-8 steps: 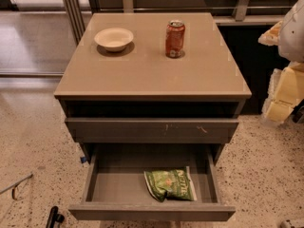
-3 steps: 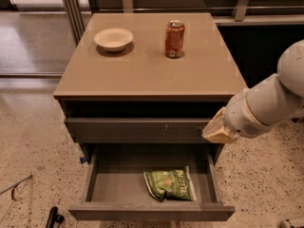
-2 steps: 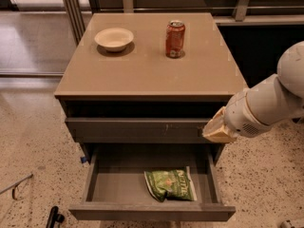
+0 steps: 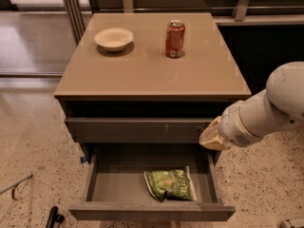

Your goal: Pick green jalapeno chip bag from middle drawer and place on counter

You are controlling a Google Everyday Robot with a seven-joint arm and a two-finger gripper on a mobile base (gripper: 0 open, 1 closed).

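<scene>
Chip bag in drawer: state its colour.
The bag: green with pale print, camera view; gripper hovers above drawer, right side.

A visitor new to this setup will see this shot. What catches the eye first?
The white arm coming in from the right, its gripper just above the right side of the open middle drawer. Then the green jalapeno chip bag lying alone in that drawer, and the red soda can and pale bowl at the back of the counter.
</scene>
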